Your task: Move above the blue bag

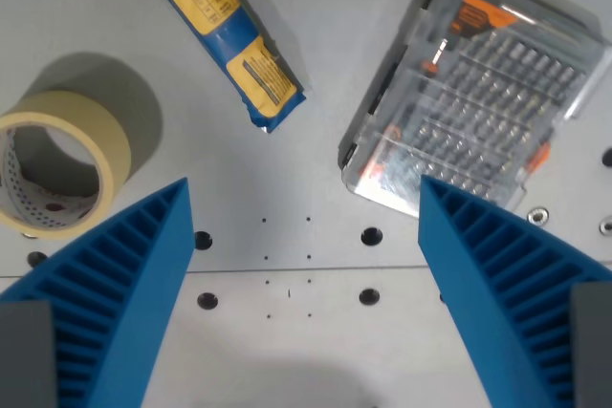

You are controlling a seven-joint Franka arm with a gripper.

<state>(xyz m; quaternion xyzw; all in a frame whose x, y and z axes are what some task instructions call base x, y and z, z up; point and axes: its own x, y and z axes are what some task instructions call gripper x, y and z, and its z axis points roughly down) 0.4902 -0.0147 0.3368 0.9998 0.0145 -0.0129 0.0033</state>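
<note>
Grey worktop [316, 64] with bolt holes, wrist view looking down. Blue bag [222, 33] with yellow labels lies diagonal, upper left of centre. Tape roll [59, 161] at left edge, clear bit case [475, 107] upper right. Gripper [304, 236] spread wide, holding nothing, over bare worktop below bag. Judgement: not yet above bag; move toward upper frame remains.

One bag [222, 35], one tape roll [59, 161], one case [473, 93]
</note>
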